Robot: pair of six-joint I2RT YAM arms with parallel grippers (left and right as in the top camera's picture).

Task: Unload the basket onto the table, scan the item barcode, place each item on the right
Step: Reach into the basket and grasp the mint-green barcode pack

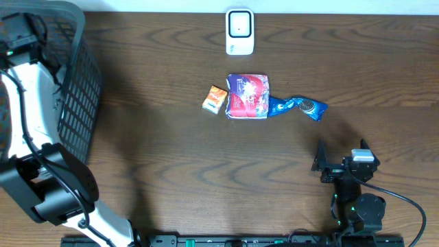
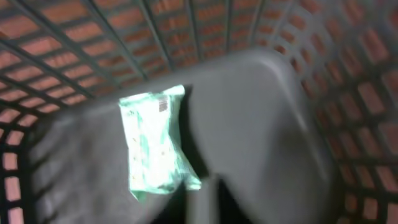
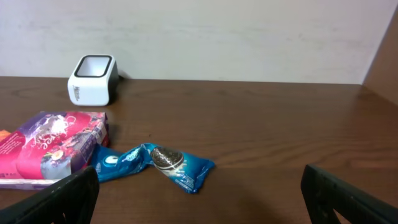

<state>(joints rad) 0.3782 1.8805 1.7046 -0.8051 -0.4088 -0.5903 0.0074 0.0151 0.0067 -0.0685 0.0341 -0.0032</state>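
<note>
Hovering wide open over the counter (image 3: 280, 137), the right end effector (image 3: 199, 202) faces an Oreo pack (image 3: 163, 163) and, beyond, the white scanner (image 3: 93, 79). In the basket (image 2: 280, 37), a green packet (image 2: 155, 143) shows its barcode (image 2: 163, 106); the left end effector's grip cannot be told. Best presented barcode square to the scanner.

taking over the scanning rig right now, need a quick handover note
Left gripper: down in the basket over a green-and-white packet, whose barcode faces up. The view is blurred, so grip and jaws are unclear.
Right gripper: open, empty, low over the table facing the Oreo packet.
The scanner is at the far edge. The orange packet and the red-purple packet lie before it.
Done: nothing is at the scanner, and which items are already scanned can't be told.
Left: present a barcode to the scanner.
</note>
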